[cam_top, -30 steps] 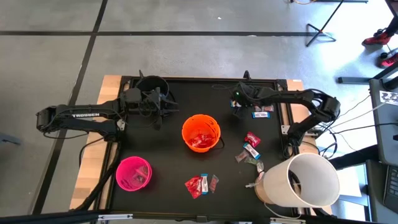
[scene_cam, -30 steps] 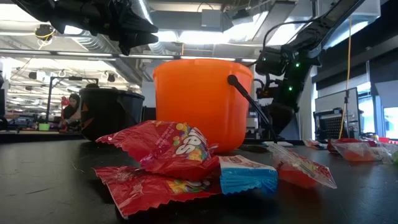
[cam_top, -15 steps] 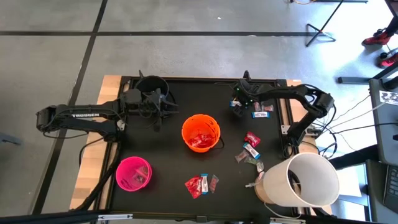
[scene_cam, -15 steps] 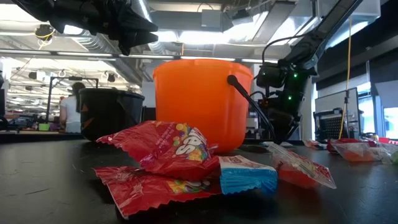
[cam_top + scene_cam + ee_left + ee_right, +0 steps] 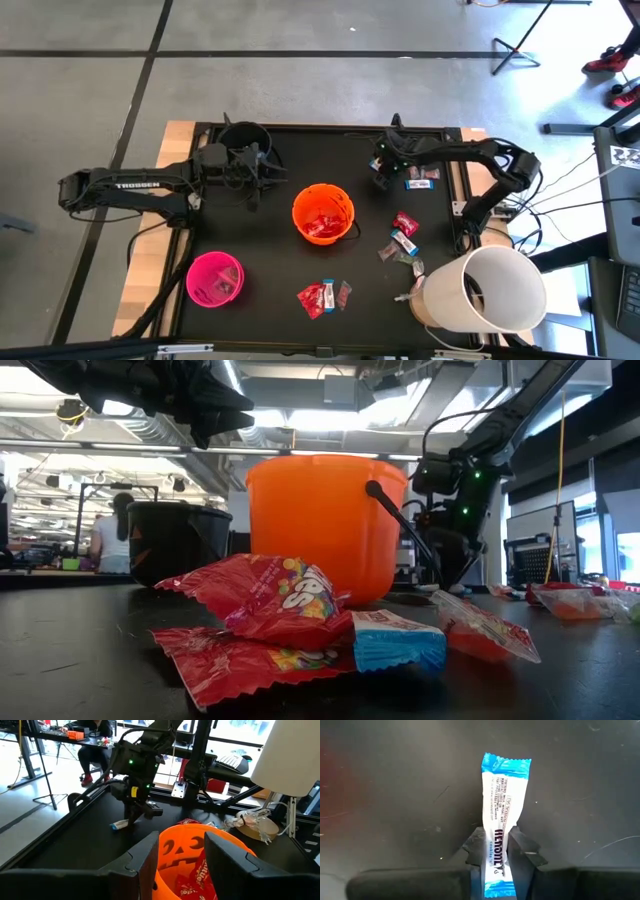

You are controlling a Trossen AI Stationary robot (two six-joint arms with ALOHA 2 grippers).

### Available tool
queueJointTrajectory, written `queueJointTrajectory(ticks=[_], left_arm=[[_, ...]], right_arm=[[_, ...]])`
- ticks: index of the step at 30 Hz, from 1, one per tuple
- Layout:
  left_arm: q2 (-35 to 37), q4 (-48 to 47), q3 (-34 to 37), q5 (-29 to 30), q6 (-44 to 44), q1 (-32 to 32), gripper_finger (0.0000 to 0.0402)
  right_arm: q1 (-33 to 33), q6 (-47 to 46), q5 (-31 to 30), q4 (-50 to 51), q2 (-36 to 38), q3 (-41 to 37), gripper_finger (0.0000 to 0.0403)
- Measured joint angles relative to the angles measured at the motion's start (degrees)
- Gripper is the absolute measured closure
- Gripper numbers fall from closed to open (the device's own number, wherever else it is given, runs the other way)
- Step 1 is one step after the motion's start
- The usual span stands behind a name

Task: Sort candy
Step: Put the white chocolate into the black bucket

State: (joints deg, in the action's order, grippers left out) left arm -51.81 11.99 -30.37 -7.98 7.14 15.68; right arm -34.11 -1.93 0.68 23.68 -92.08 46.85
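**Pinching a blue-and-white bar at the table's far side**

Clamping down: my right gripper [image 5: 495,852] has its two fingers pressed against the sides of a blue-and-white bar [image 5: 501,815], which lies flat on the black table [image 5: 395,795]. Only my right wrist view shows that grip up close. From the high view my right gripper [image 5: 383,168] is just a dark blob at about 2 o'clock from the orange bucket [image 5: 323,214], one end of the bar showing beside it.

High view gives the layout the wrist views lack: another blue-and-white candy [image 5: 422,183] just beside my right gripper, a loose cluster of candy [image 5: 402,240] at 4 o'clock from the orange bucket, red packets [image 5: 322,297] at 6 o'clock, pink bucket [image 5: 214,277] at 8 o'clock, black bucket [image 5: 244,138] at 11 o'clock.

My left gripper [image 5: 262,173] hangs beside the black bucket, fingers parted with nothing between them; its wrist view looks past them into the orange bucket [image 5: 200,862], red candy inside.

Low view alone shows the red packets [image 5: 270,595] up close, stacked, with a blue-ended bar [image 5: 398,640] touching them.
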Motion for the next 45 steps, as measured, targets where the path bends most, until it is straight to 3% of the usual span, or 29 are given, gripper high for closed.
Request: queueJointTrajectory(ticks=[6, 14, 20, 26, 31, 38, 45], left_arm=[[0.0, 0.02, 0.0, 0.13, 0.0, 0.0, 0.0253], [0.0, 0.13, -0.02, 1.45, -0.86, -0.02, 0.0253], [-0.23, 1.46, 0.0, 5.08, -14.48, -2.32, 0.0253], [-2.84, 7.96, -1.07, 5.65, -19.07, -4.77, 0.025], [-8.28, 8.39, -4.93, 5.59, -21.33, -7.1, 0.0219], [-16.16, 8.25, -12.19, 5.87, -23.54, -9.07, 0.0165], [-21.58, 8.17, -17.97, 4.31, -24.44, -8.92, 0.0147]], right_arm=[[0.04, -2.46, 5.16, -3.29, 7.02, -0.04, 0.0346], [2.16, -6.3, 20.29, -18.21, 13.4, -0.02, 0.0345], [6.91, -11.79, 33.7, -35.42, 13.84, 0.05, 0.0344], [12.12, -14.56, 34.98, -44.92, 13.84, 0.05, 0.0344], [15.14, -14.78, 34.92, -47.88, 13.84, 0.05, 0.0343], [18.45, -14.78, 33.39, -48.04, 13.84, 0.07, 0.0343], [20.61, -14.76, 33.42, -48.01, 13.84, 0.07, 0.0343]])
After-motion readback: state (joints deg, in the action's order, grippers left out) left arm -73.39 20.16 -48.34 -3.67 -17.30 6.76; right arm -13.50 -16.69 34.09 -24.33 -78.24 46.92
